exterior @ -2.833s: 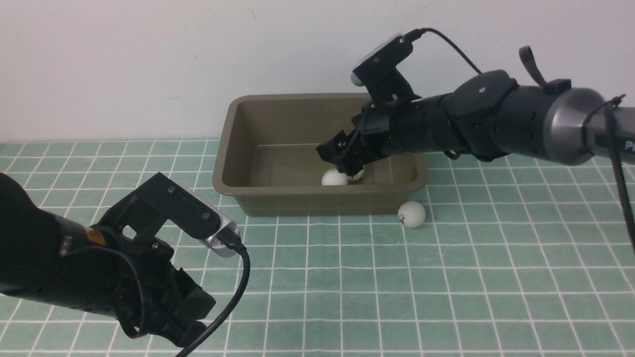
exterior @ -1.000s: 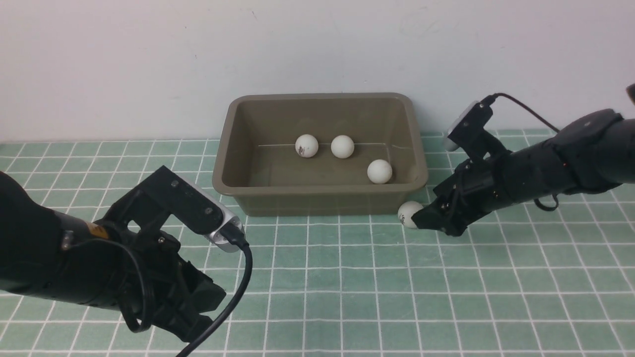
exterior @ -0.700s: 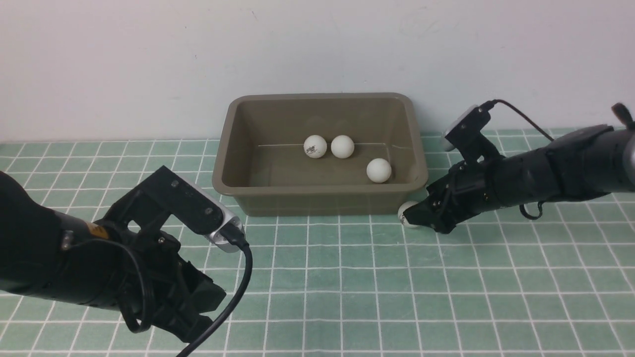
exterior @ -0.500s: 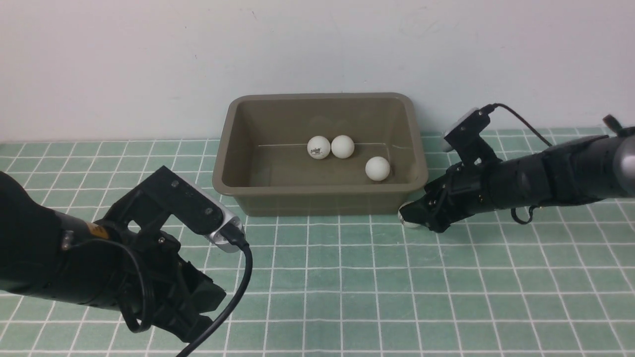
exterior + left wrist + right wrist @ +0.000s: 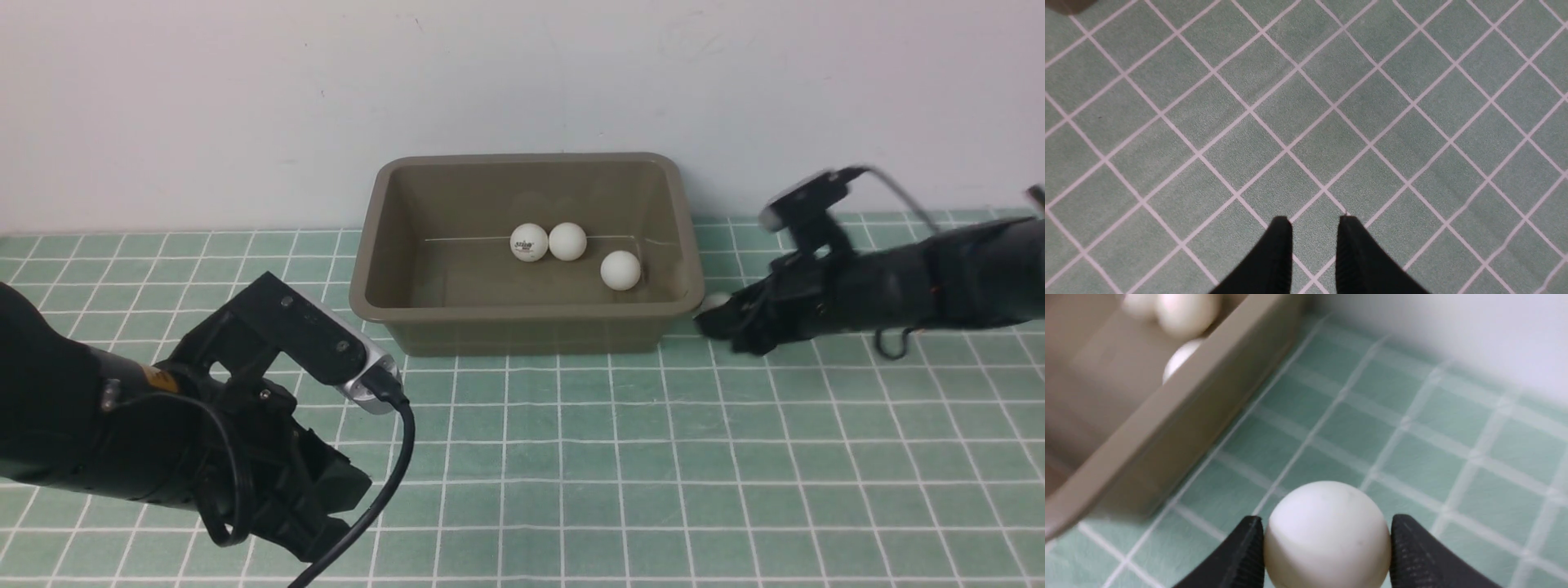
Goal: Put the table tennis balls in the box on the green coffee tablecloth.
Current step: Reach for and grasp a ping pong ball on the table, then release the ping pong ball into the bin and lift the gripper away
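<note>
The olive-brown box (image 5: 522, 309) stands on the green coffee tablecloth (image 5: 571, 457) by the back wall. Three table tennis balls lie inside it: two touching in the middle (image 5: 529, 242) (image 5: 567, 241) and one further right (image 5: 621, 270). Just off the box's right front corner, my right gripper (image 5: 712, 314) is shut on another white ball (image 5: 1327, 535), raised a little above the cloth, its fingers (image 5: 1247, 543) pressing both sides. Low at the front left, my left gripper (image 5: 1314, 222) is shut with nothing in it over bare cloth (image 5: 1331, 102).
A white wall runs close behind the box. In the right wrist view the box's rim (image 5: 1180, 400) is near the held ball, with balls (image 5: 1188, 308) visible inside. The left arm's cable (image 5: 392, 482) hangs over the front cloth.
The right gripper closed on the ball lying by the box's right front corner and lifted it up and slightly right. One ball in the box rolled next to another. The left arm stayed still.
</note>
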Robot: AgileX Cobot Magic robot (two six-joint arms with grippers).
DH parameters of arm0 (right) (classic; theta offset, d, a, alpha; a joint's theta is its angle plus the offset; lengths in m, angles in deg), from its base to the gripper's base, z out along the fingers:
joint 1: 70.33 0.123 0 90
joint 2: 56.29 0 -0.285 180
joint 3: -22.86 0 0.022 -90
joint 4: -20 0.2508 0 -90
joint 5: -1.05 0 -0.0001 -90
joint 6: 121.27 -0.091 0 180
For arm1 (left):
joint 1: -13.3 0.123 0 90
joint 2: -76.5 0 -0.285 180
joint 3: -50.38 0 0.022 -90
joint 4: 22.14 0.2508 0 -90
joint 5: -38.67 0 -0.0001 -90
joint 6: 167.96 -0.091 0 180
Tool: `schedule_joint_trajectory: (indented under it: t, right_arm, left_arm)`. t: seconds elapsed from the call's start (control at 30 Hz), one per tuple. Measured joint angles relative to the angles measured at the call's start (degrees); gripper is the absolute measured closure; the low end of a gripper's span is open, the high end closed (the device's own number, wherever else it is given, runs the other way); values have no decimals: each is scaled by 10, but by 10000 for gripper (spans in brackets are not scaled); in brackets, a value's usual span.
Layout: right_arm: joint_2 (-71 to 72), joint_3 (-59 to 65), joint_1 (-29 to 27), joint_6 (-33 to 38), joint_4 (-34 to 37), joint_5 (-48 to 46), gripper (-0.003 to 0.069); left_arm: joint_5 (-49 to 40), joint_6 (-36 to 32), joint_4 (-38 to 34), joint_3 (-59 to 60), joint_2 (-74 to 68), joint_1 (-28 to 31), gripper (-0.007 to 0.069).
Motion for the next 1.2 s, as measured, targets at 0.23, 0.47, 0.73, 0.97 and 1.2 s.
schedule_joint_trajectory:
  t: [0.23,0.47,0.73,0.97,1.2]
  right_arm:
    - [37,-24,-7,-1,38,-137,301]
    - [25,-74,65,-10,25,-172,301]
    - [0,-97,136,-14,12,-44,301]
    - [-20,-98,155,-14,16,27,293]
    - [-24,-98,155,-9,58,64,85]
  left_arm:
    - [0,0,0,0,0,0,482]
    - [0,0,0,0,0,0,482]
    - [0,0,0,0,0,0,482]
    - [0,0,0,0,0,0,482]
    - [0,-1,-12,0,0,0,482]
